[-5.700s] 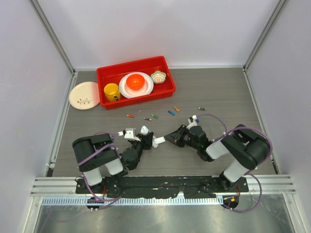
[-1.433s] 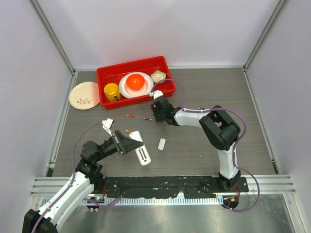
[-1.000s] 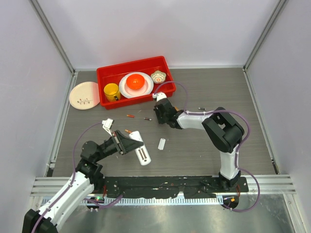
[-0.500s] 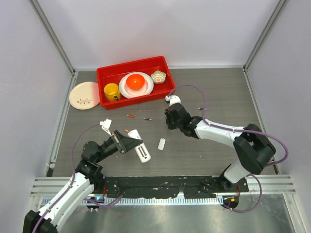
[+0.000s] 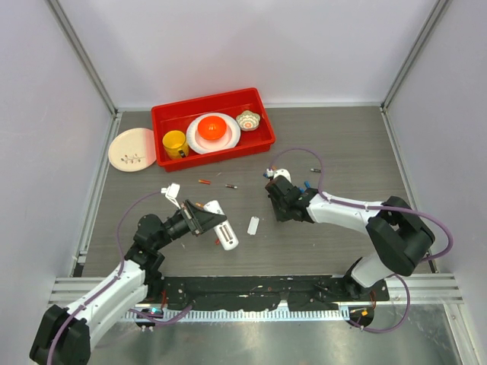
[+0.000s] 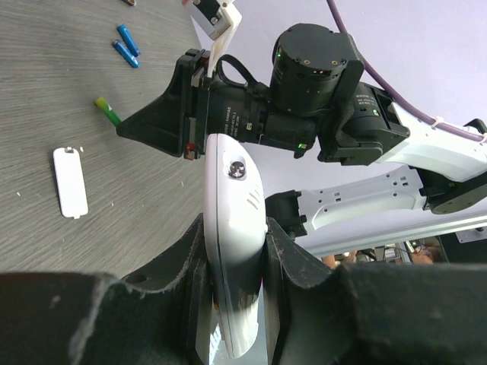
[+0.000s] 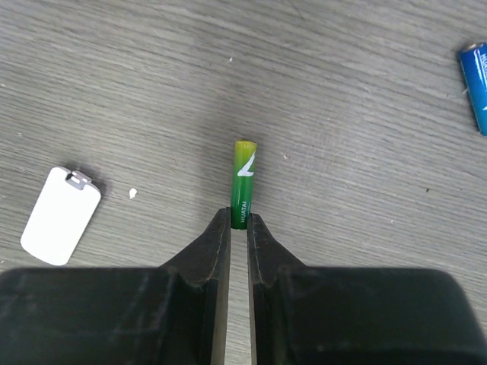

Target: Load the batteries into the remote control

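**Two pincers, both full: remote in the left, green battery in the right**

My left pincer (image 5: 204,220) is clamped on the remote control (image 5: 227,234), one finger on each long side near one end. The rest of the white body sticks out past my fingertips. From my left wrist I see its plain side, with a small round screw and a few slots, reaching toward the other arm. The remote hangs well above the table (image 5: 342,144).

My right pincer (image 7: 239,222) is narrowed to a slit and pinches one end of a green battery (image 7: 243,179). Its yellow-green tip points straight out ahead of my fingers. The battery is low over the table, and I cannot tell if it touches. A small white cover plate (image 7: 60,215) lies flat on the wood to the left of it, apart from the battery. In the overhead view this plate lies between my two pincers.

One blue battery (image 7: 478,76) lies at the right edge of my right wrist view. More batteries lie farther out on the table: a red-orange one (image 5: 204,182), a dark one (image 5: 230,186) beside it, and another dark one (image 5: 314,170) well to the right. Beyond them a red tray (image 5: 163,114) holds a yellow cup (image 5: 175,143).
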Controlling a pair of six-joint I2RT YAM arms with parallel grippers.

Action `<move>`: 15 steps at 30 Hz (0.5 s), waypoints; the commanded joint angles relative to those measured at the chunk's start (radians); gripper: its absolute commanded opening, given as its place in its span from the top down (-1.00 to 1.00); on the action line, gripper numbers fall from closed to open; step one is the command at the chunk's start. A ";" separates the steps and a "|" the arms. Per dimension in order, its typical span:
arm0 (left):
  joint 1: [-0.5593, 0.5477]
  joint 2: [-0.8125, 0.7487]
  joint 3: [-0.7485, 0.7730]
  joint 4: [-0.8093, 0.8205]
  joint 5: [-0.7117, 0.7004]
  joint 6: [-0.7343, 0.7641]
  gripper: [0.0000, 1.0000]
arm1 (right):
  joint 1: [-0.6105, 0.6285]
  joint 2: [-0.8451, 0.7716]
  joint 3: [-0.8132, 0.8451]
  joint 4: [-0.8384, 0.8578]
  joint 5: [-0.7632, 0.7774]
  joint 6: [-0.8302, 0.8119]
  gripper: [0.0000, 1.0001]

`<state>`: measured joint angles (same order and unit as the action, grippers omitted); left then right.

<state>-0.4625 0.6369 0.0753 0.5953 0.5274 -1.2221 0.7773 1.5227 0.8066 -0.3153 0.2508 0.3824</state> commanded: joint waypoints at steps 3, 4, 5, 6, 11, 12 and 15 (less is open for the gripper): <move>0.004 0.006 0.023 0.109 0.009 0.016 0.99 | 0.005 0.017 0.034 -0.053 -0.001 0.015 0.56; 0.004 0.007 0.023 0.107 0.010 0.016 0.99 | 0.005 0.020 0.036 -0.056 -0.004 0.015 0.47; 0.005 0.006 0.023 0.106 0.011 0.019 0.99 | 0.005 0.022 0.040 -0.059 -0.007 0.016 0.33; 0.005 0.007 0.024 0.104 0.016 0.019 0.99 | 0.005 0.025 0.042 -0.062 -0.007 0.015 0.27; 0.005 0.003 0.026 0.098 0.020 0.024 0.99 | 0.005 0.037 0.059 -0.076 -0.005 0.013 0.16; 0.004 0.004 0.024 0.098 0.019 0.024 0.99 | 0.005 0.040 0.059 -0.076 -0.007 0.009 0.16; 0.005 0.004 0.026 0.098 0.020 0.027 0.99 | 0.007 0.047 0.062 -0.076 -0.010 0.006 0.17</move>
<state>-0.4625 0.6445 0.0753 0.6350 0.5331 -1.2182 0.7773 1.5612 0.8322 -0.3828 0.2420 0.3950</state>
